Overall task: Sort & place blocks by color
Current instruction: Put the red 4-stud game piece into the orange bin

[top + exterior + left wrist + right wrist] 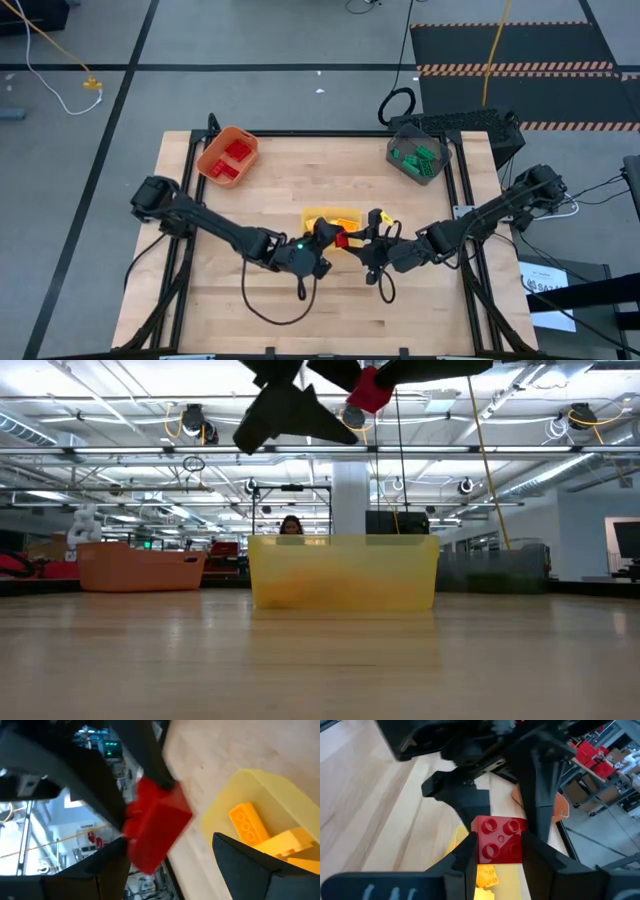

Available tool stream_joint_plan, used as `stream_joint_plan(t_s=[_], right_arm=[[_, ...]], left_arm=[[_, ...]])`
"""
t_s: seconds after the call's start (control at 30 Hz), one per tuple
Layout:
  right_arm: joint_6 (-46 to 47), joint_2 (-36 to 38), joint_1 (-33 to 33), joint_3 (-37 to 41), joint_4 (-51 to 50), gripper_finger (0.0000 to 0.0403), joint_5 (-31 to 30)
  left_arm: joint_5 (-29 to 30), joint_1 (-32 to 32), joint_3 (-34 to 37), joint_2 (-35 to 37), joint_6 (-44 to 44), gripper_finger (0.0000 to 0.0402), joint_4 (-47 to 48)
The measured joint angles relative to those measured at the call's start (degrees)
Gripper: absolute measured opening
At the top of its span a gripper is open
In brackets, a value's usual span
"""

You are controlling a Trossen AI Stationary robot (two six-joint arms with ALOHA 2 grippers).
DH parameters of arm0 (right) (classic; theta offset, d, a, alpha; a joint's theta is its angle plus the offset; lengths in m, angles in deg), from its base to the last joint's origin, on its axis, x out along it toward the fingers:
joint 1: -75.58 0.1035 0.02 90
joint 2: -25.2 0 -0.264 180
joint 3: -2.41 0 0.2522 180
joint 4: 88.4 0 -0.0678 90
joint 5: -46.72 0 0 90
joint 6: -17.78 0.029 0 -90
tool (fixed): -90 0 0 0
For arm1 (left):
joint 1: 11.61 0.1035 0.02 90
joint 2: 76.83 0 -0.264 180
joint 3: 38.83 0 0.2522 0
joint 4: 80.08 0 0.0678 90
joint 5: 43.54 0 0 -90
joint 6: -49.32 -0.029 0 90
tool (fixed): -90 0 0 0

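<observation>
Red block (500, 841) in dark fingers, yellow bin (331, 217) with yellow blocks, orange bin (227, 156) holding reds, grey bin (418, 156) holding greens.

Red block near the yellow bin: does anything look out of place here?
Nothing spilled or damaged. The red block is clamped in the right gripper, in the air by the yellow bin, facing the open left gripper, possibly a handover.

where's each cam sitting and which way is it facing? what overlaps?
High: overhead, straight down; both arms, orange bin, grey bin, yellow bin.
Low: table height, level across; yellow bin, arms overhead.
Left wrist: past the open left gripper at the red block.
Right wrist: right gripper shut on the red block, left gripper beyond.
Shared: red block and yellow bin in all four.
</observation>
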Motion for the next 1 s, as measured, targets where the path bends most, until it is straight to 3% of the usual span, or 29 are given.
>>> stream_joint_plan(t_s=[0.67,1.0], right_arm=[[4.76,0.02,-0.13,0.00,-1.87,0.0104,1.71],[4.68,-0.07,-0.46,0.00,-1.54,0.0104,3.10]], left_arm=[[3.84,-4.05,0.04,-0.12,-8.69,0.0273,-8.57],[-0.54,-5.05,0.02,-1.22,-11.91,0.0273,-9.01]])
